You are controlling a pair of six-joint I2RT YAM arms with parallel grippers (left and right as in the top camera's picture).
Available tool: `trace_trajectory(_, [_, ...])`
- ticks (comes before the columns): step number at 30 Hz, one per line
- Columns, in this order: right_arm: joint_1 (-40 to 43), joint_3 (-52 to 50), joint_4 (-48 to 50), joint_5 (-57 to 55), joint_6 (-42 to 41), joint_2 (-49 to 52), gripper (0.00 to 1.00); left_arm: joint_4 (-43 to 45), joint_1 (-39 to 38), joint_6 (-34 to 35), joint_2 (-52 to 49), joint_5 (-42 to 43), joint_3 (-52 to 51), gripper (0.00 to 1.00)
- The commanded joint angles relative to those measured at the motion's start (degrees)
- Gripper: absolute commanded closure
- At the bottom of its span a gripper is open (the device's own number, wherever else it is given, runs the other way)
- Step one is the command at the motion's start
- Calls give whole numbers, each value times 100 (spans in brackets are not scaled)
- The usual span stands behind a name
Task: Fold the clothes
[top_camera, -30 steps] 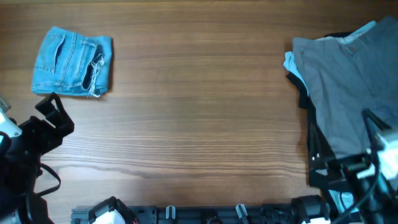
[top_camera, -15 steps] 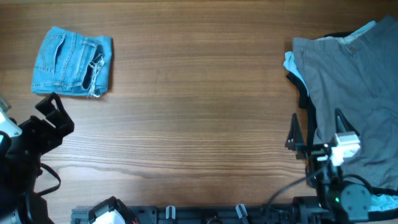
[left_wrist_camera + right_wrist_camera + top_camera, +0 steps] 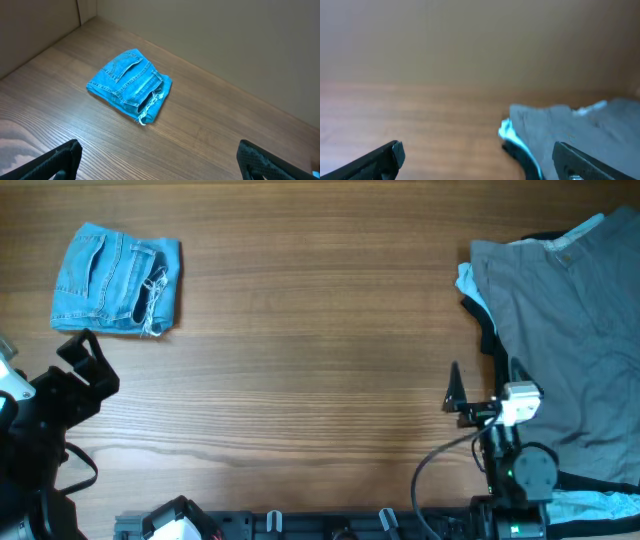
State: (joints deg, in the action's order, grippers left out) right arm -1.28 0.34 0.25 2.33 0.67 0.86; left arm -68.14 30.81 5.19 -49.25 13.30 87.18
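Note:
The clothes lie in two places. Light-blue jeans (image 3: 115, 278) sit folded into a small bundle at the table's far left, frayed hem on the right side; the left wrist view shows the jeans (image 3: 130, 85) ahead of the fingers. A large grey garment (image 3: 560, 330) lies spread at the right, with pale-blue cloth (image 3: 466, 280) poking out at its left edge. My left gripper (image 3: 88, 366) hangs open just in front of the jeans, touching nothing. My right gripper (image 3: 484, 382) stands open over the grey garment's left edge (image 3: 570, 125), empty, with the pale-blue cloth (image 3: 507, 131) ahead between its fingers.
A dark cloth (image 3: 487, 340) lies under the grey garment along its left border. The wooden table (image 3: 320, 350) stretches bare between the two piles. The arms' bases and a black rail (image 3: 330, 525) line the front edge.
My right arm has swung left and down, from the lower-right corner over the grey garment to its left edge. The left arm and the clothes have stayed still.

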Motion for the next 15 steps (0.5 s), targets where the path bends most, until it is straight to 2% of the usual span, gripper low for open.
trace_trajectory(1, [17, -2, 2, -87, -70, 39, 0, 13, -17, -28, 13, -33, -7, 0])
trace_trajectory(15, [17, -2, 0, -87, -70, 81, 0, 13, -17, -28, 13, -33, -7, 0])
